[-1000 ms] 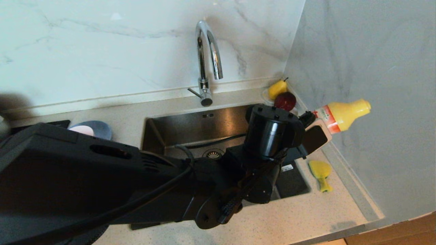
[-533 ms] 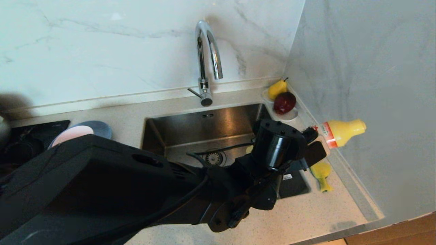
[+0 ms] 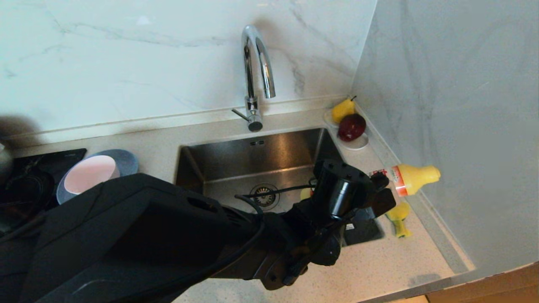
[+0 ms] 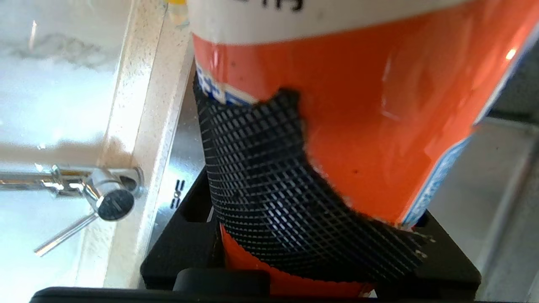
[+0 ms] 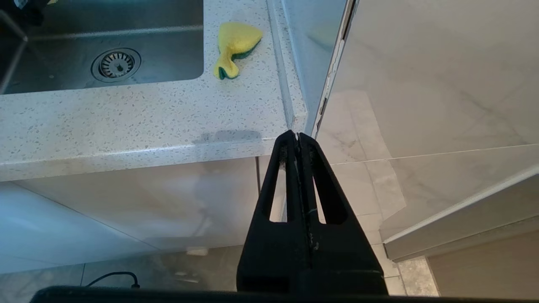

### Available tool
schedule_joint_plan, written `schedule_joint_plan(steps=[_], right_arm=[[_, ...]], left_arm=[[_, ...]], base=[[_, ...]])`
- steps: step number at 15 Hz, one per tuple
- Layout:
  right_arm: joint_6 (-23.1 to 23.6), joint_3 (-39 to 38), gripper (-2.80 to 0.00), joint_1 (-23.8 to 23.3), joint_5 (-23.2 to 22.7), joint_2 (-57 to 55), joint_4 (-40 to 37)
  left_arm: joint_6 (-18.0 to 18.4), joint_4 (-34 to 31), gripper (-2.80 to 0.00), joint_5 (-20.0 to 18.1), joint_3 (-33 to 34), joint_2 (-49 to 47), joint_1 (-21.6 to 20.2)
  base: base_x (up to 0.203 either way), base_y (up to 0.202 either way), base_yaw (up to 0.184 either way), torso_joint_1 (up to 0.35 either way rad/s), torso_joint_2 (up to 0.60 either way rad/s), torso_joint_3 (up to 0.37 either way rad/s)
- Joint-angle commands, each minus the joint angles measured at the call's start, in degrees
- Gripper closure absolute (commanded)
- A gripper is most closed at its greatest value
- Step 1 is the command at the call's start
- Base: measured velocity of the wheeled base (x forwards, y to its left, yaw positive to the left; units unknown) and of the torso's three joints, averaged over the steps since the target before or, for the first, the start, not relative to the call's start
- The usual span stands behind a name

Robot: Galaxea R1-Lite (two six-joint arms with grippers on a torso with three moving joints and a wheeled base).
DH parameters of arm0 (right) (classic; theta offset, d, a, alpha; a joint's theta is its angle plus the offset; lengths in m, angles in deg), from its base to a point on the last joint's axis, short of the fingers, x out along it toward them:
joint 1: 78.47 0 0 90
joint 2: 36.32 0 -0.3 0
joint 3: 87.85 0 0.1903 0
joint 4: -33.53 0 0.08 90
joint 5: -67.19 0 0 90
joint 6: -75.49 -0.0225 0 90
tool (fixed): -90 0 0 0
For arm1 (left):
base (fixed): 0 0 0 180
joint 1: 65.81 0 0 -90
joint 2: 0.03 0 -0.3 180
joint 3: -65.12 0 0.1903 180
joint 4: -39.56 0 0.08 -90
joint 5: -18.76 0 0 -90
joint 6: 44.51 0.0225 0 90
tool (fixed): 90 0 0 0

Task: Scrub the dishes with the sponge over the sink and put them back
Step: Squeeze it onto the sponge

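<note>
Left gripper (image 3: 381, 191) clamps the detergent bottle (image 3: 410, 179) tipped sideways at the sink (image 3: 252, 155) right rim – likely dosing the sponge (image 3: 398, 216) lying on the counter just beside it – right gripper (image 5: 298, 139) pressed together, parked beyond counter edge.

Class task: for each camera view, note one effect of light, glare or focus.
Head view: highlights streak the chrome tap. Left wrist view: the orange bottle looms close and soft, with a small glint. Right wrist view: a faint shadow crosses the countertop edge.
</note>
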Motion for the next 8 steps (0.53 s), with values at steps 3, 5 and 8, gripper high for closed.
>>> schedule_joint_plan(steps=[3, 5, 8], right_arm=[[0.0, 0.0, 0.00, 0.0, 0.0, 0.0, 0.0], [0.0, 0.0, 0.00, 0.0, 0.0, 0.0, 0.0], [0.0, 0.0, 0.00, 0.0, 0.0, 0.0, 0.0]], left_arm=[[2.0, 1.4, 0.00, 0.2, 0.7, -1.3, -0.7], [2.4, 1.7, 0.00, 0.3, 0.7, -2.3, -0.8], [4.0, 4.2, 0.00, 0.3, 0.6, -4.2, -0.7]], base=[[0.000, 0.000, 0.000, 0.000, 0.00, 0.000], [0.000, 0.000, 0.000, 0.000, 0.00, 0.000], [0.000, 0.000, 0.000, 0.000, 0.00, 0.000]])
